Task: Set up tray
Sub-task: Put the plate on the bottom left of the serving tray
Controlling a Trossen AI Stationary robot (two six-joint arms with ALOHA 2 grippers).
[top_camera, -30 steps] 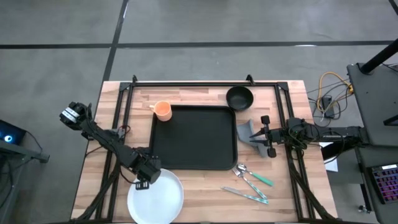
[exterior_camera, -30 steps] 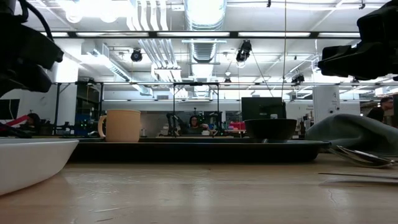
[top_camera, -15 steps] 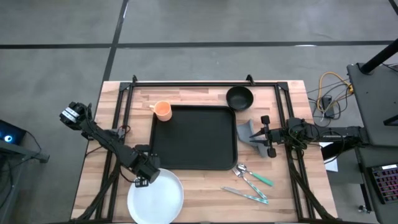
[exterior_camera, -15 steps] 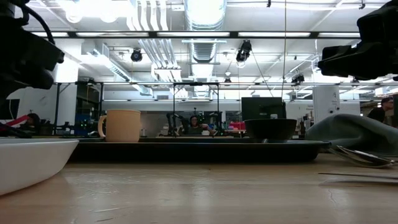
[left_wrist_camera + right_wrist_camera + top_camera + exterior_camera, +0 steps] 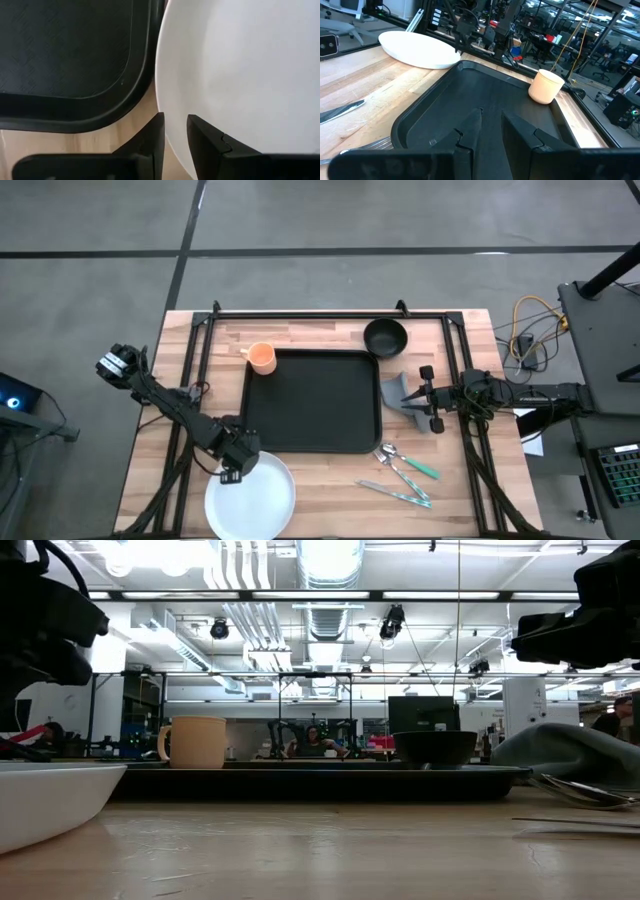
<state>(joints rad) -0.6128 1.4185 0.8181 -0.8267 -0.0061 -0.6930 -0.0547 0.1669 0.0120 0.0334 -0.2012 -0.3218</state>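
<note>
At the white plate [image 5: 250, 499], left gripper [image 5: 232, 471] barely shifted.

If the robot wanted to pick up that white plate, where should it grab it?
Probably by the rim. The plate lies flat, so only its thin raised edge fits between two fingers. The left gripper is right at the edge nearest the tray, fingers narrowly apart, so coming from that side seems easiest.

White plate [image 5: 250, 496], orange cup [image 5: 262, 358], black bowl [image 5: 385, 337], cutlery [image 5: 405, 475], grey cloth [image 5: 397, 393].

Two dark, cable-draped arms
</note>
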